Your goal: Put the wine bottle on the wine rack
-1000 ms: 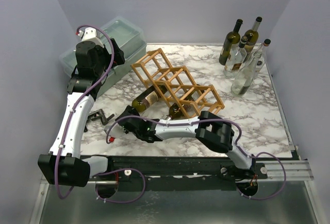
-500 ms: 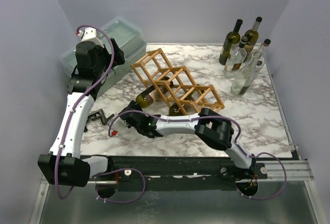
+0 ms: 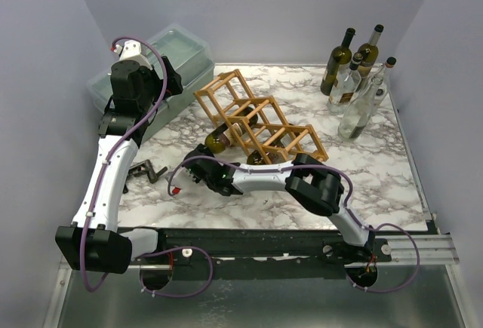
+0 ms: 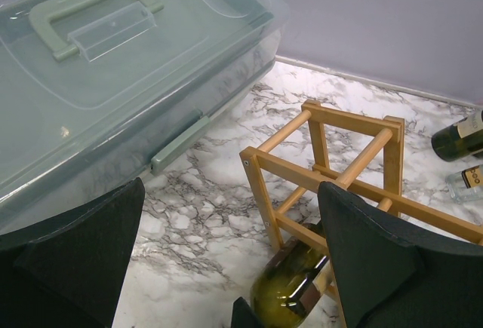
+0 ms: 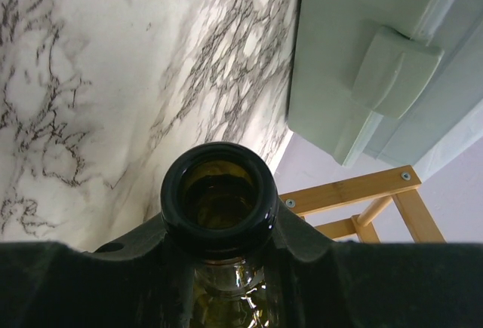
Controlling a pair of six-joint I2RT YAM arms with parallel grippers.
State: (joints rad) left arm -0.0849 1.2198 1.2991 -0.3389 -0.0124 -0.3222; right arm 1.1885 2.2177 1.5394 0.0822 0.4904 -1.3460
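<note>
Your right gripper (image 3: 204, 170) sits low over the table (image 3: 377, 173), toward the near-left part of the marble. It's clamped on the neck of the wine bottle (image 3: 219, 141), just under the lip. On its wrist cam the bottle's mouth faces the lens, w/ dark fingers (image 5: 136, 249) hugging both sides of the neck & no gap showing.

The bottle lies on its side w/ its body in the end cell of the rack (image 3: 264, 121), the end closest to the left edge. Shoulder & neck stick out toward the near-left corner. Can't tell whether the slats carry its weight or your grip does; the rack hides the contact underneath from above.

The rack runs diagonally across the table's middle, from far-left toward near-right. A second bottle (image 3: 256, 160) shows as a dark end in a cell on the rack's near side. It's prob. lying in there, but the arm half covers it.

Your left gripper (image 4: 230, 192) hangs raised by the far-left corner, over the edge of the lidded plastic box (image 4: 113, 79). Its fingers are spread wide w/ nothing btw. them. Its cam looks down on the rack's left end & the green shoulder of the bottle in the bottom cell.

A cluster of upright bottles (image 3: 355, 79) stands in the far-right corner, well apart from the rack. A small dark tool (image 3: 147, 170) lies near the left edge, beside the left arm.
</note>
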